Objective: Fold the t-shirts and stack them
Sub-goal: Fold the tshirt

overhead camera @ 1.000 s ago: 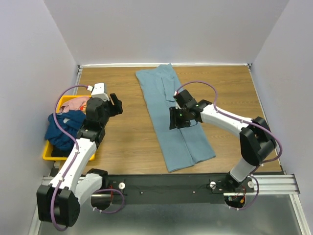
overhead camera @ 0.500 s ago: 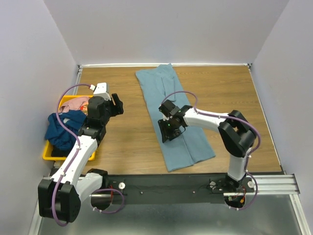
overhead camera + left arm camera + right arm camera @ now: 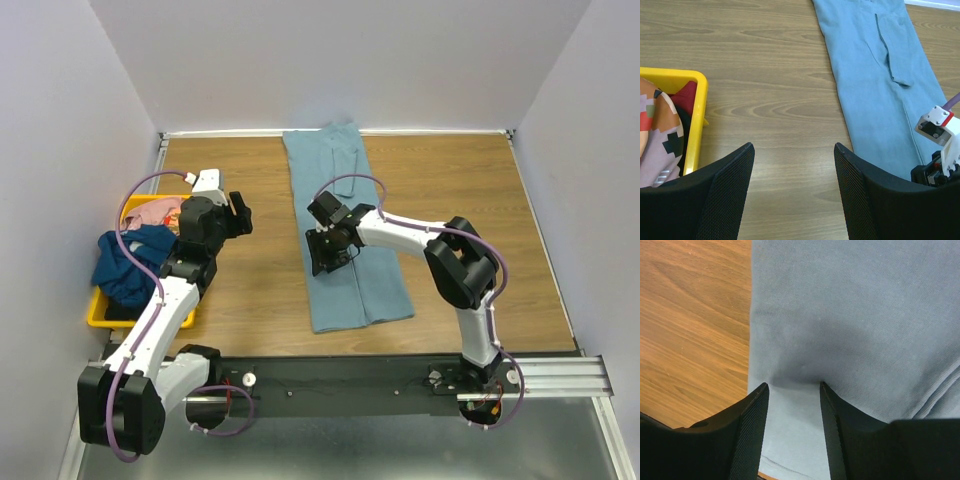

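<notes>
Blue-grey t-shirt farther left, table either side.

Bright, even light all round, shadows soft and faint. Overhead view's sharp. Right wrist cam shows a dim shadow on the shirt between its fingers.

This was a robotics lab's test cell, not a home or shop. A left arm and a right arm, white and black, stood bolted to an aluminium rail along the near edge of a wood-grain worktop, with purple cables looping along them. Plain pale walls (matt, uniform) boxed the worktop in on three sides. A yellow plastic bin sat at its left edge.
</notes>
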